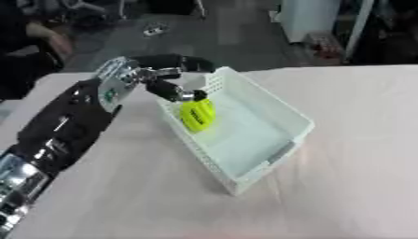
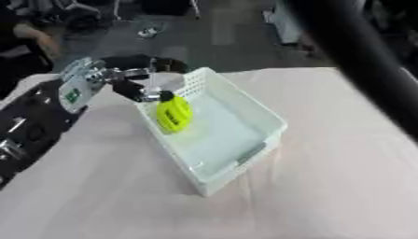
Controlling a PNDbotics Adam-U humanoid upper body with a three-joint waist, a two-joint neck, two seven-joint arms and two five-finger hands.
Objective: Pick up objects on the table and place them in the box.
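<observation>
Right now the robot's left hand (image 1: 167,86) is reaching over the near-left wall of the white box (image 1: 269,114), and its fingers are open by the top of a yellow object (image 1: 197,115), which they are letting go. The yellow object is rounded, with a dark marking on its face, and it is just inside the box, close against the perforated left wall at the far end. From here I cannot tell whether its underside touches the box floor or is a little above it.

The box itself is a shallow white basket with latticed sides, and it sits askew on the table (image 1: 351,186), one corner pointing toward the robot. The table is covered with a pale pinkish cloth. Apart from the yellow object, the floor of the box looks bare and pale.

The left arm (image 1: 69,126) comes in from the left of the box, black with silver joints, and a small green mark shows on its wrist.

To the right of the box, in the right eye view, a dark blurred bar (image 2: 367,60) crosses the upper corner; it may be the right arm, but no right hand shows.
</observation>
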